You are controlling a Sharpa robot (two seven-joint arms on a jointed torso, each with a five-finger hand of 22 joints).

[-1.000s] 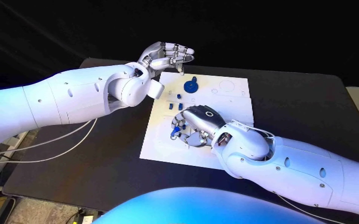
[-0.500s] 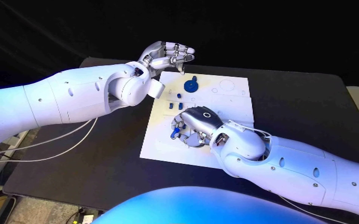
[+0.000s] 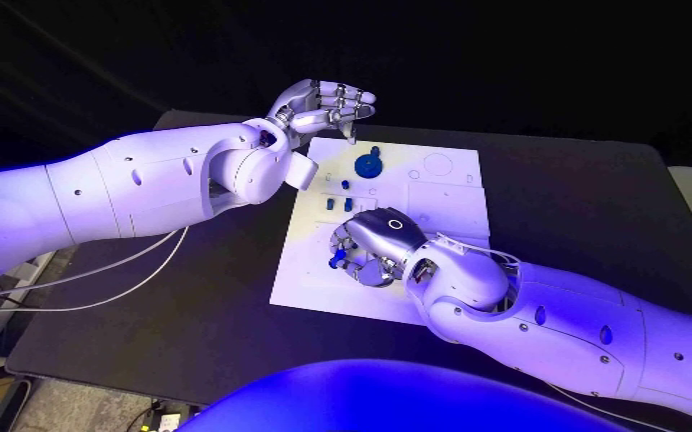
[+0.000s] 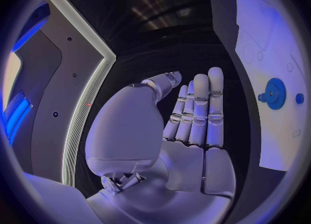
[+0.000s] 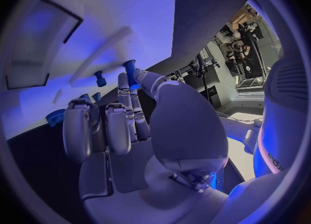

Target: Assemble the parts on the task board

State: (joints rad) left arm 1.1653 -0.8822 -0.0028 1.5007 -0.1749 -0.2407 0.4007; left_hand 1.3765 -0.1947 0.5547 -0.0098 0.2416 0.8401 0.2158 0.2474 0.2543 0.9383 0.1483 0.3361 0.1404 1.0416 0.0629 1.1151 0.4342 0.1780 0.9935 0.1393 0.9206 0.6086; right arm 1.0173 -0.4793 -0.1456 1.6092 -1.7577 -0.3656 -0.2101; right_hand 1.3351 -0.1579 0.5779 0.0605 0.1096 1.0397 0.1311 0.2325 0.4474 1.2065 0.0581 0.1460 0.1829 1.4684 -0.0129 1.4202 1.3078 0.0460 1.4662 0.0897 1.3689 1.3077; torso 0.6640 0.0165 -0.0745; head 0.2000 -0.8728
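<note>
Nearest to me, my right hand [image 3: 378,242] hovers over the near half of the flat white rectangular task board [image 3: 447,214], palm turned down and fingers curled in over a cluster of small blue plastic parts [image 3: 336,254] on the board's left side; from the right wrist view I see a thumb and finger meeting at a small blue peg [image 5: 130,71] above the white surface, so I judge the hand is pinching that peg. Just beyond the right hand, toward the middle of the board, a few more small blue pieces [image 3: 346,192] lie loose or stand in their sockets; they are too small for me to say. Further along, near the board's far left corner, a round blue toothed gear [image 3: 369,165] sits on the board and looks already mounted. To its right I see empty outlined recesses [image 3: 434,165], so I reckon the assembly is only partly done, with several places left to fill. Furthest off, my left hand [image 3: 323,107] hangs above the table beyond the board's far left corner, fingers held together, slightly bent, holding nothing.
</note>
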